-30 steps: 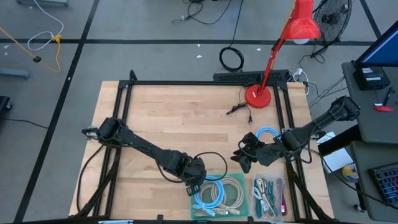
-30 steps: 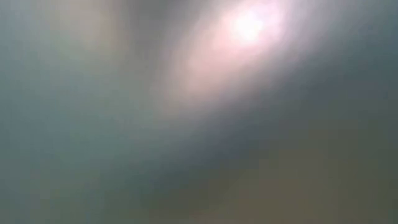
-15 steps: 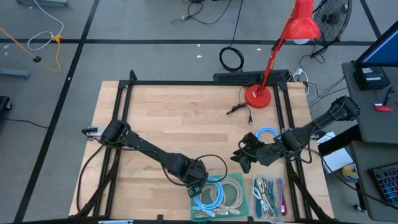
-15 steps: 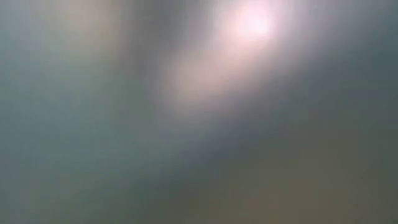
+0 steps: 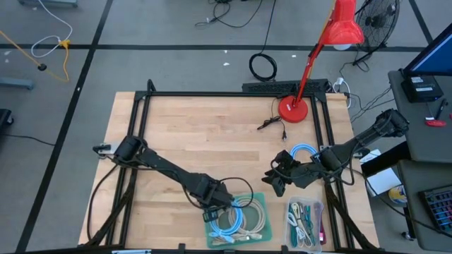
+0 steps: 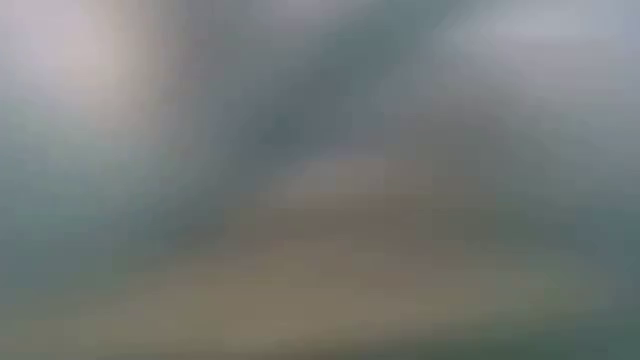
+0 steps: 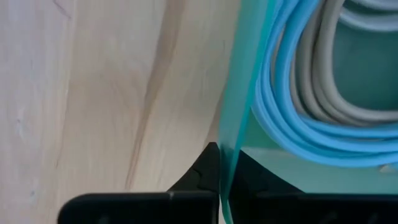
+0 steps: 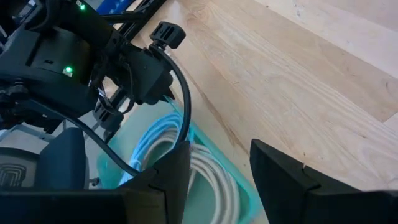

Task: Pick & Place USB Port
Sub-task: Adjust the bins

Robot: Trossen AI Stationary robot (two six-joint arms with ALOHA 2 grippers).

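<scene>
A clear green tray (image 5: 263, 204) near the table's front edge holds coiled blue cable (image 5: 227, 224) and grey cable (image 5: 256, 220). My left gripper (image 5: 214, 212) points down at the tray's left side, shut on its wall. My right gripper (image 5: 277, 180) hangs open above the table to the tray's right, with nothing between its fingers (image 8: 214, 180). I cannot make out a USB port in any view. The low view is a blur. My left gripper (image 7: 222, 163) pinches the tray's thin green side wall (image 7: 233, 124) between its two fingers. One finger (image 7: 202, 171) is outside over the wood and the other is inside by the blue cable (image 7: 286, 118). The fingers come from above, pointing down.
A second, smaller tray (image 5: 305, 224) with loose cables stands at the front right. A blue cable coil (image 5: 304, 152) lies by my right arm. A red desk lamp's base (image 5: 291, 108) and a small black cable (image 5: 272, 123) are at the far right. A black frame (image 5: 141, 106) borders the table.
My left gripper has sunk a little and gone toward the table's left edge. The green tray with its cables has slid left along with it and turned slightly on the table.
</scene>
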